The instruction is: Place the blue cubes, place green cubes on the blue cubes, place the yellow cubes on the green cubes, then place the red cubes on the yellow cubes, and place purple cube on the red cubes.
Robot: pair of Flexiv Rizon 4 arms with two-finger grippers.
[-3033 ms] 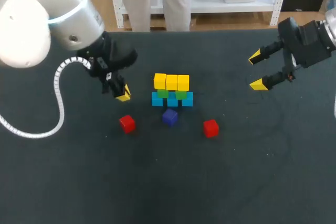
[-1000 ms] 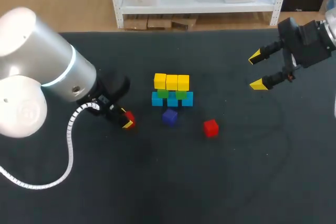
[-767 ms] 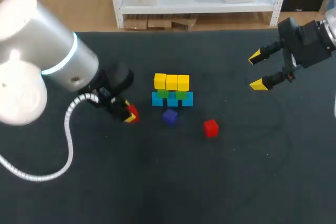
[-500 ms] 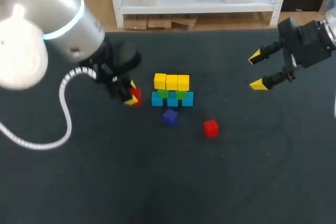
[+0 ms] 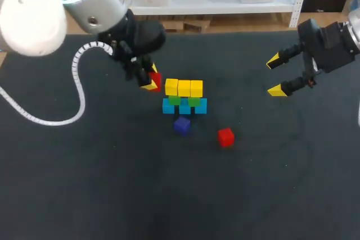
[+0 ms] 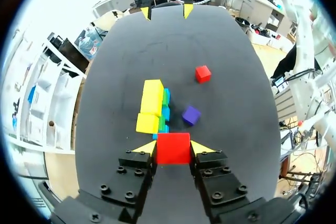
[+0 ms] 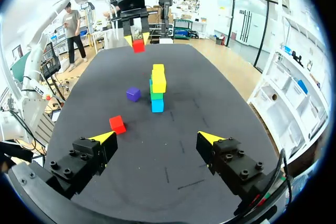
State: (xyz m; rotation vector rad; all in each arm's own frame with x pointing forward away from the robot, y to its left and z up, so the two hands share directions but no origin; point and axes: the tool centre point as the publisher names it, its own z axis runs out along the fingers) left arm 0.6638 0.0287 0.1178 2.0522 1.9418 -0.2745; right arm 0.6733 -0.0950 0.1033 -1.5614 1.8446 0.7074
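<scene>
Left claw (image 5: 152,78) around red cube (image 6: 173,148) — just beside yellow cubes (image 5: 184,87)

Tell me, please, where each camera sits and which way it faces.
Head view: above and behind, looking down at the table; left hand holds a red cube, right hand open.
Left wrist view: on the left wrist, facing over the stack toward the right hand; own hand clamps the red cube.
Right wrist view: on the right wrist, facing back toward the left hand; its own open hand shows.
Shared: both wrist views see the stack, purple cube and loose red cube from opposite ends.
</scene>
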